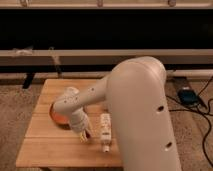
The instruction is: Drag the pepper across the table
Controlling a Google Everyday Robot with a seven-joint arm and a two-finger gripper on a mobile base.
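Observation:
The light wooden plank table stands in the middle of the camera view. My white arm reaches over it from the right. My gripper points down at the table's middle, just right of the round orange bowl. A small dark red speck shows at the gripper's tip; it may be the pepper, but most of it is hidden. A small white bottle-like object lies just right of the gripper.
My big upper arm covers the table's right half. A dark device with cables lies on the carpet at the right. A long dark rail and wall run behind the table.

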